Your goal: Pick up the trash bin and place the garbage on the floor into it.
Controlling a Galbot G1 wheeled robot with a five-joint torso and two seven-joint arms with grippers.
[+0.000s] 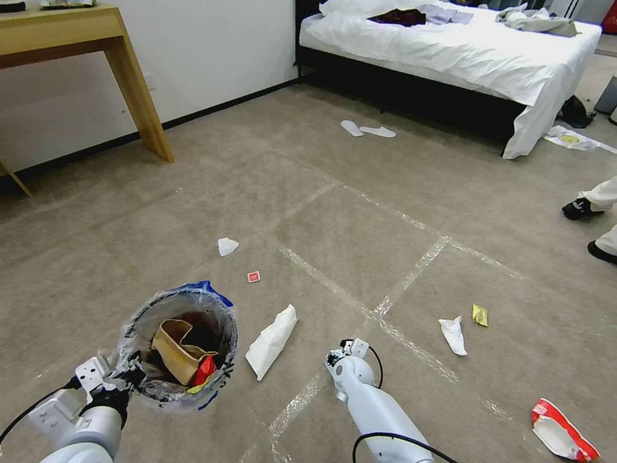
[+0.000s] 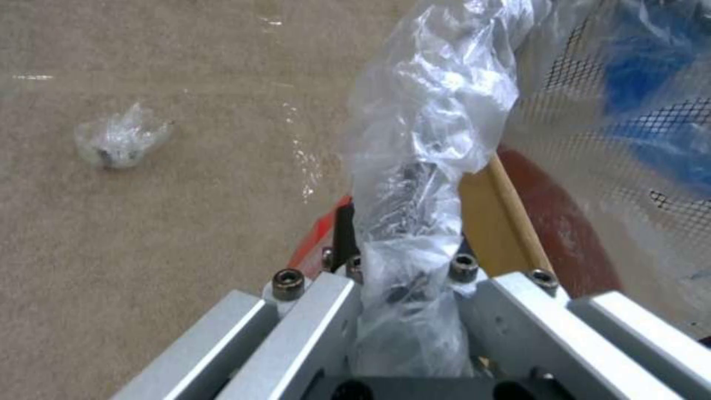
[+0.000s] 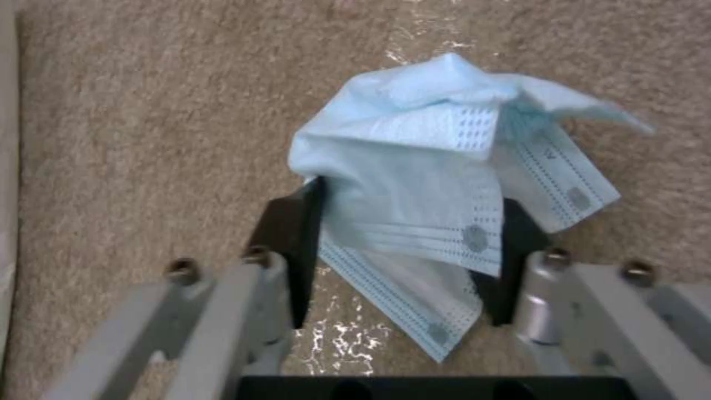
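Observation:
My left gripper is shut on the rim of the trash bin, a small round bin lined with a crinkled clear bag. Brown cardboard and a red wrapper lie inside it. My right gripper points down at the floor, its fingers closing on both sides of a bunched light-blue face mask. More garbage is scattered about: a white paper, a tissue, a red scrap, a crumpled paper, a yellow scrap and a red wrapper.
A wooden desk stands at the far left and a bed at the back, with white slippers before it. A person's shoes show at the right edge. A crumpled clear plastic wad lies near the bin.

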